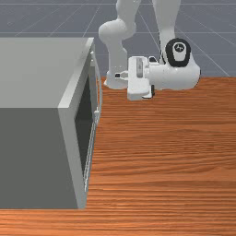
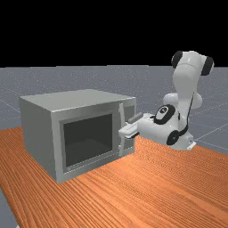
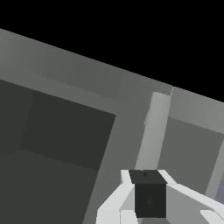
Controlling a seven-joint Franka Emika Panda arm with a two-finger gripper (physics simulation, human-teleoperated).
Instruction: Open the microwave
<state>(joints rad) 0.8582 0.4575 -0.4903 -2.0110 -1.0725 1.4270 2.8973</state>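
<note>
"As we read the front view, where do we locate the microwave (image 1: 34,73)?"

"We find it at the front view's left, standing on the wooden table (image 1: 170,152), its front face turned toward the front view's right. Its door (image 2: 89,136) sits closed, flush with the housing."

"Where do we locate the handle (image 2: 121,114)?"

"We read it in the far view as an upright bar, between the dark window (image 2: 88,139) and the side panel (image 2: 129,115)."

"What state do we record for the gripper (image 1: 118,75)?"

"We record it as narrow: both fingers are together, pointing toward the front view's left. We note a gap between fingertips and handle."

"And in the wrist view?"

"We see the handle's upper end beyond the fingertips; the rest of the bar runs behind the fingers."
</note>
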